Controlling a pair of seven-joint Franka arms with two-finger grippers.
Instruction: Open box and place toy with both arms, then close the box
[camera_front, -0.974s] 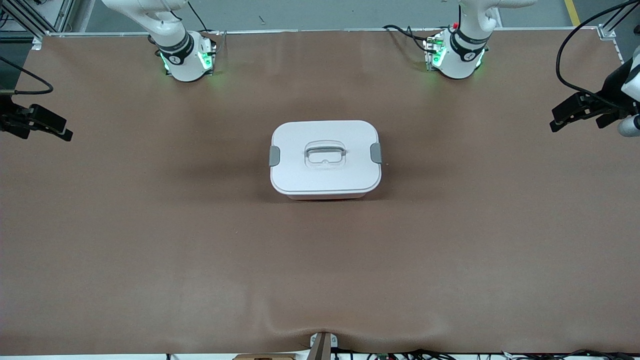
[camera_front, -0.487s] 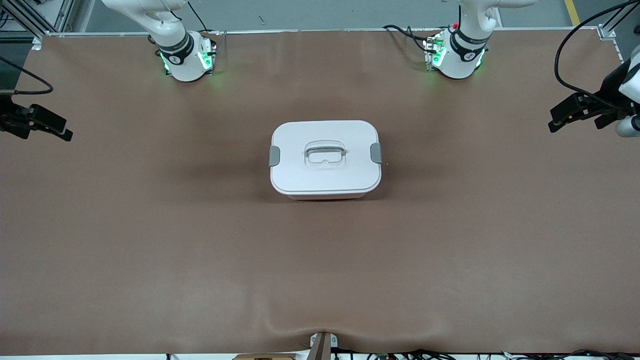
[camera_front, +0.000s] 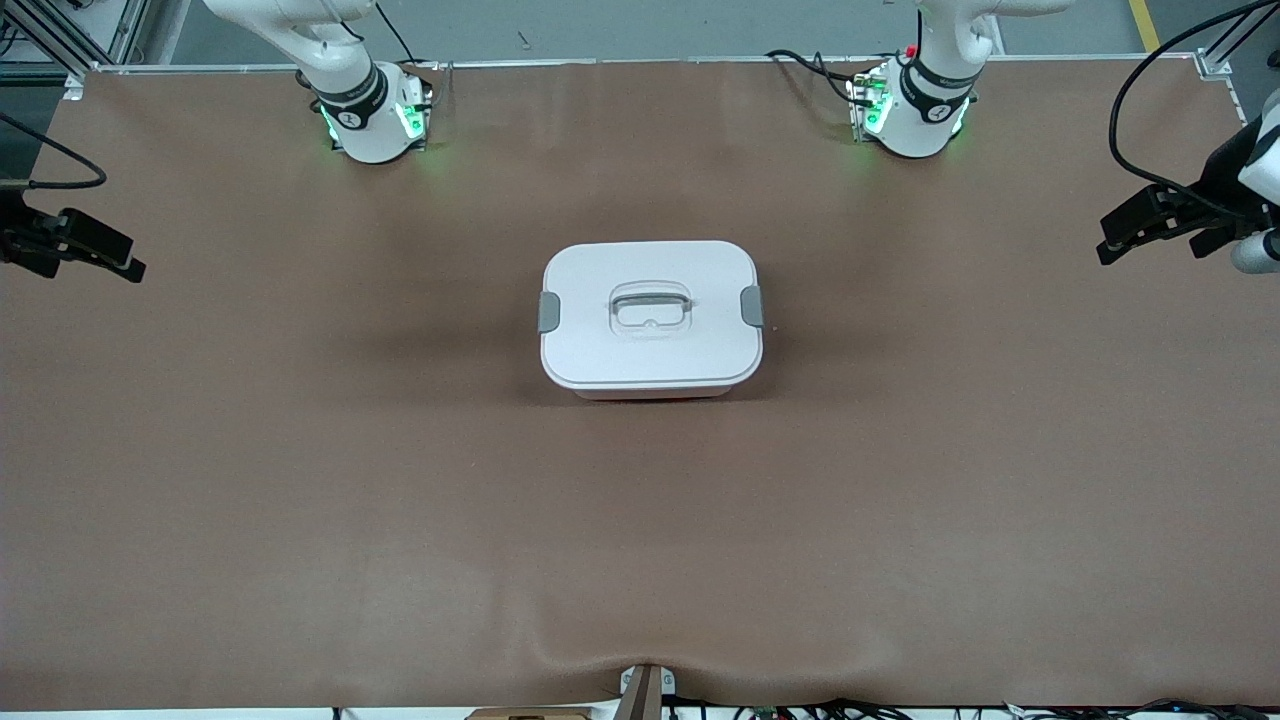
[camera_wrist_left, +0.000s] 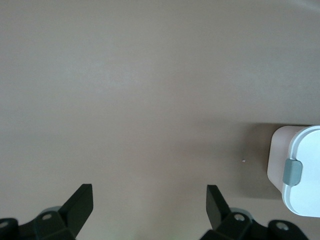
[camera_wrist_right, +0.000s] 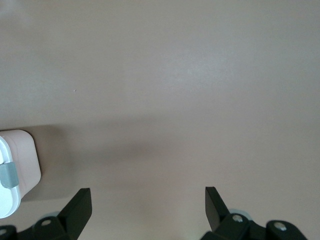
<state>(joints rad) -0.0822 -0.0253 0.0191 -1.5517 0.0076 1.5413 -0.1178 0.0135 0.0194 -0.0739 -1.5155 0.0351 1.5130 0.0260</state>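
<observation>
White rounded plastic box (camera_front: 651, 318) lidded, 2 grey clips down, mid brown surface (camera_front: 300, 480). No toy seen. Fits pre-open or done. Left gripper (camera_wrist_left: 150, 200), right gripper (camera_wrist_right: 148, 202): fingers apart, empty, over surface ends, both waiting.

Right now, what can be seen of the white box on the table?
The box is white, plastic-looking and rectangular with rounded corners. Its lid is on, with a recessed handle at its centre and a grey latch at each short end. It stands flat at mid-table on the brown cover. Nothing touches it; neither tool is near.
</observation>
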